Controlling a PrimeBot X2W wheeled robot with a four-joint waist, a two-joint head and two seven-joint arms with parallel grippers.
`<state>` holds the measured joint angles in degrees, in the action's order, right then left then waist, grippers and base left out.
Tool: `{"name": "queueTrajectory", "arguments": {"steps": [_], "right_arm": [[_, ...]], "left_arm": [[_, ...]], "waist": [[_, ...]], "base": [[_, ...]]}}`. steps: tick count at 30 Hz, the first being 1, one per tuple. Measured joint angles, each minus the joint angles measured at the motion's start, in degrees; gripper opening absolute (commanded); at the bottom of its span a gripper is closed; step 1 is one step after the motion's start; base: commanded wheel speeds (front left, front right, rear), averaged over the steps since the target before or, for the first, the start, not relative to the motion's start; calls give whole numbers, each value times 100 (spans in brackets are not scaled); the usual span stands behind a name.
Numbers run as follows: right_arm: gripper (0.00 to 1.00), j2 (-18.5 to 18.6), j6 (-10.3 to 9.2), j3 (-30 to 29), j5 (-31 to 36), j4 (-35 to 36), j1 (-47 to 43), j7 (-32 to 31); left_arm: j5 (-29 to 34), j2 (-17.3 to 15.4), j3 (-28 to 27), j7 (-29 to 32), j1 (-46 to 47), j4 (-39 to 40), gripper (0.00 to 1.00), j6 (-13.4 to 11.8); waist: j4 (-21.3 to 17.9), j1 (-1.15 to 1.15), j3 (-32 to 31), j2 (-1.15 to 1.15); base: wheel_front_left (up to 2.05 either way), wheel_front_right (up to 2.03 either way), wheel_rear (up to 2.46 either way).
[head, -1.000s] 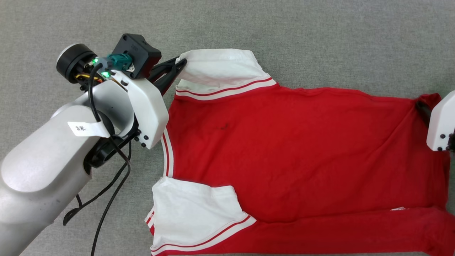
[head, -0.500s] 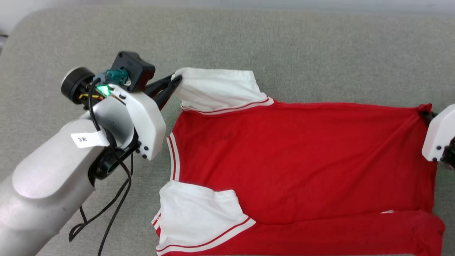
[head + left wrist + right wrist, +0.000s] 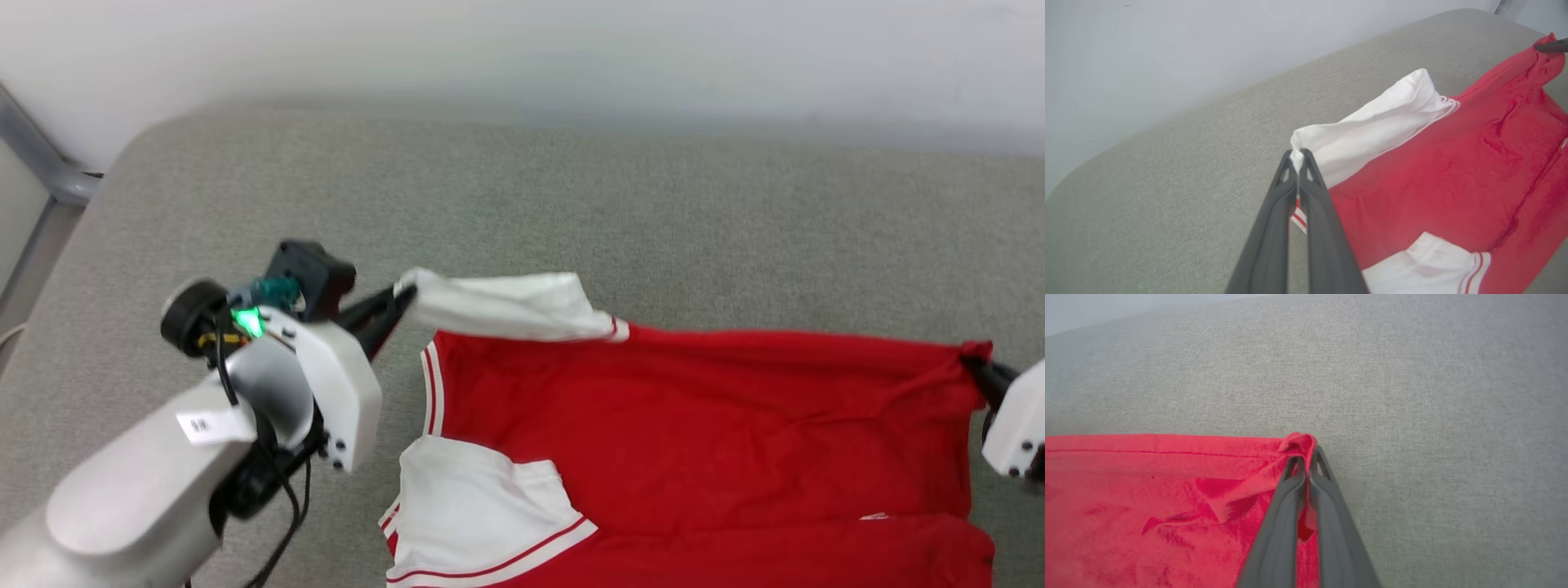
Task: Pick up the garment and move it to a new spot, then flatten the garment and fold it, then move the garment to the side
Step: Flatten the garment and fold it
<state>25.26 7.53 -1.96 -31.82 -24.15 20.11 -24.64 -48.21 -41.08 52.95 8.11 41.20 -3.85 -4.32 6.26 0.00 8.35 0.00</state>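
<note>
**A:** How many garments are there, and where?

**B:** 1 garment (image 3: 694, 425), red, on the grey pad (image 3: 571, 204). In the head view it runs from the centre toward 4 o'clock. It has 2 white sleeves. The far sleeve (image 3: 506, 306), at the garment's 10 o'clock, is lifted off the pad. The near sleeve (image 3: 482, 506), at 7 o'clock, lies flat.

**A:** And the grippers?

**B:** 2. The left gripper (image 3: 1298, 157), at the garment's 10 o'clock, has its fingers pinched tight on the tip of the far sleeve. The right gripper (image 3: 1306, 461), at 3 o'clock, is clamped on a bunched red corner. The far edge hangs stretched between them.

**A:** Any writing?

**B:** 1 white tag (image 3: 204, 425) on the left arm carries dark marks, too blurred to read. 1 green light (image 3: 245, 320) glows at that wrist.
</note>
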Motion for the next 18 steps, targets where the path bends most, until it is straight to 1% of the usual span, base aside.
{"name": "queueTrajectory", "arguments": {"steps": [3,7,11,14,18], "right_arm": [[0,22,-1,-8,-216,221,-403,14],[0,76,-1,69,-475,597,-933,13],[0,186,-2,83,-643,892,-1421,-37],[0,266,-2,87,-797,1093,-1731,-108],[0,446,-2,188,-955,1325,-2114,-265]], "left_arm": [[-56,-96,58,-20,-333,214,0,-148],[-190,-265,98,-109,-890,492,0,-412],[-332,-422,235,-151,-1468,764,0,-588],[-407,-550,328,-167,-1786,840,0,-658],[-423,-592,524,-148,-2095,787,0,-676]], "waist": [[59,0,-153,0],[109,0,-281,0],[136,0,-331,0],[153,0,-357,0],[143,0,-362,0]], "base": [[0,0,0],[0,0,0],[0,0,0],[0,0,0],[0,0,0]]}}
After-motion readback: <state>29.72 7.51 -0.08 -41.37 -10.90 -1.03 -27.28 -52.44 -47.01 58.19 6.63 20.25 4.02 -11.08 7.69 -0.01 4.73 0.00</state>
